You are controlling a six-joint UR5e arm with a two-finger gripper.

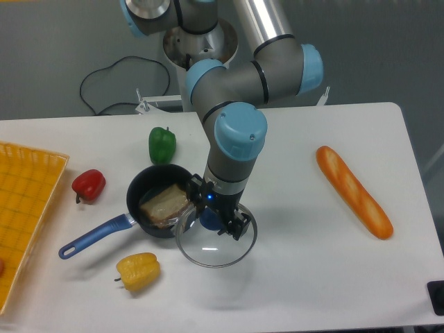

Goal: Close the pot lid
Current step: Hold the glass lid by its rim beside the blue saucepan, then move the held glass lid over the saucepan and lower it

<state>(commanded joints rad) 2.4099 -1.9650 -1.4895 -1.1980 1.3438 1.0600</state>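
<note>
Pointing straight down, the black two-finger claw (216, 220) sits over the small blue knob of the round clear glass lid with the silver metal rim (216, 240); its fingers stand on either side of the knob, holding it. The lid lies at about four o'clock from the small round black saucepan with the long blue handle (154, 205), its rim overlapping the pan's near edge in this view; it hangs well above the white tabletop (298, 263). A pale sandwich-like piece (164, 205) lies inside the pan, and the handle runs out toward eight o'clock.

To do this step well, I judge the grip should be firm and centred on the knob, the lid lifted level to clear the pan's rim, carried toward ten o'clock until the two circles match, then lowered evenly so it seats.

Further out: a yellow pepper (138, 271) at seven o'clock, a red pepper (89, 185) at nine, a green pepper (161, 144) at eleven, a long orange baguette (353, 191) at three, and a yellow woven tray (24, 208) beyond nine.
</note>
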